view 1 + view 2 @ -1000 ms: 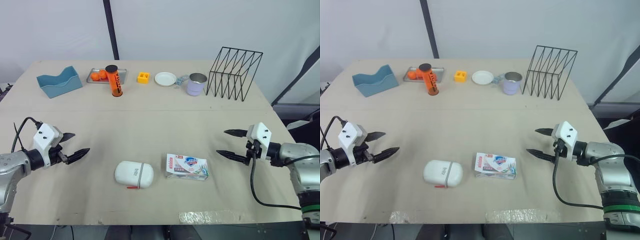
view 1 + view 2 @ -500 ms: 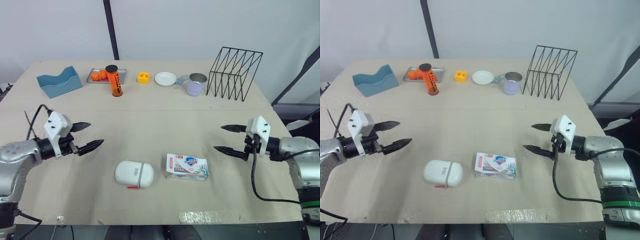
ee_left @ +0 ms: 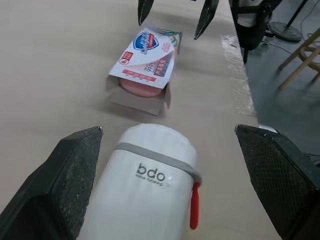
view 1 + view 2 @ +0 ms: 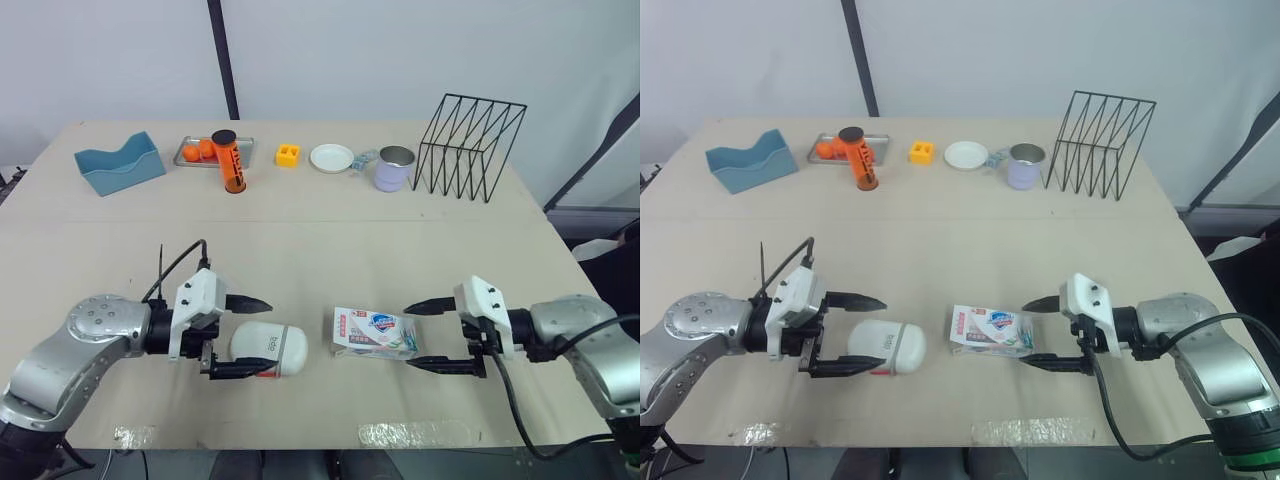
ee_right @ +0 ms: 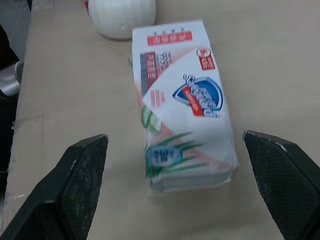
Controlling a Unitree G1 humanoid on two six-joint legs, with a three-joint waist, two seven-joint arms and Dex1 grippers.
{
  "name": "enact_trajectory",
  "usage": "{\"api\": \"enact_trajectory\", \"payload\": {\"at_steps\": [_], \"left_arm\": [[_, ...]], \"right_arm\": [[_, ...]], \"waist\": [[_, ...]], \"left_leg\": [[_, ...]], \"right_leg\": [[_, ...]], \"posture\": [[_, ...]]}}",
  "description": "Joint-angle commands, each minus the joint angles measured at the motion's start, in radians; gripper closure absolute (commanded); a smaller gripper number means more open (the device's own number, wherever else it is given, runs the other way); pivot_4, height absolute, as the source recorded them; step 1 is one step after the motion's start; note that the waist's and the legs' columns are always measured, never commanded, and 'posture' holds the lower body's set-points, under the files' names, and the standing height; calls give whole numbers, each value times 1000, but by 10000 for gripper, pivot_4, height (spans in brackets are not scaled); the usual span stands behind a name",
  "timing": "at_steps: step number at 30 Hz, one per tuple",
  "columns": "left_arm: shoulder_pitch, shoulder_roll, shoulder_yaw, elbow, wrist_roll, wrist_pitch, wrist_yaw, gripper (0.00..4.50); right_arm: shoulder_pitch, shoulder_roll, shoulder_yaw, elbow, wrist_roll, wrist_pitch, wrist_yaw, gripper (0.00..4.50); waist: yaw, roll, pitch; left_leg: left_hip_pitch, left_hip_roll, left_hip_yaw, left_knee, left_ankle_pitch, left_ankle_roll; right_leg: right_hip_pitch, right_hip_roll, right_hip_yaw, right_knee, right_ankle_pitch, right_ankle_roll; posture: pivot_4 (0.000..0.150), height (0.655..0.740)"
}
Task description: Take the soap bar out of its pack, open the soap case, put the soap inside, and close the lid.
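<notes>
A white soap case (image 4: 270, 349) with a grey band and a red tab lies near the table's front edge. To its right lies the soap pack (image 4: 374, 334), a white printed box. The end of the pack (image 3: 147, 55) facing the case is open, and the pink soap (image 3: 142, 86) shows inside. My left gripper (image 4: 268, 336) is open, its fingers on either side of the case's left end, not touching it. My right gripper (image 4: 407, 338) is open with its fingers straddling the pack's right end (image 5: 182, 100), not closed on it.
Along the back of the table stand a blue holder (image 4: 119, 164), a tray with oranges (image 4: 200, 152), an orange bottle (image 4: 229, 161), a yellow block (image 4: 287, 154), a white plate (image 4: 331, 157), a metal cup (image 4: 394, 168) and a black wire rack (image 4: 468, 146).
Both arms have swung inward: the left gripper from the table's left side to the case, the right gripper from the right side to the pack. Both stayed open.
</notes>
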Motion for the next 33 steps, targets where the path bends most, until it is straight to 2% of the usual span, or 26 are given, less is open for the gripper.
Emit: {"api": "enact_trajectory", "payload": {"at_steps": [1, 16, 33], "left_arm": [[0, -9, 0, -50, -15, -13, 0, 0], [9, -33, -30, -82, -1, -47, 0, 0], [14, -45, -17, -110, -25, -20, 47, 0]], "right_arm": [[16, -18, -58, -3, 11, -27, -1, 466], [-55, 29, 17, 63, -33, -84, -5, 466], [-55, 37, 50, 94, -52, -115, 11, 466]], "waist": [[0, 0, 0], [0, 0, 0], [1, 0, 0]], "left_leg": [[0, 0, 0, 0, 0, 0], [0, 0, 0, 0, 0, 0], [0, 0, 0, 0, 0, 0]], "right_leg": [[0, 0, 0, 0, 0, 0], [0, 0, 0, 0, 0, 0], [0, 0, 0, 0, 0, 0]], "posture": [[1500, 7400], [1500, 7400], [1500, 7400]]}}
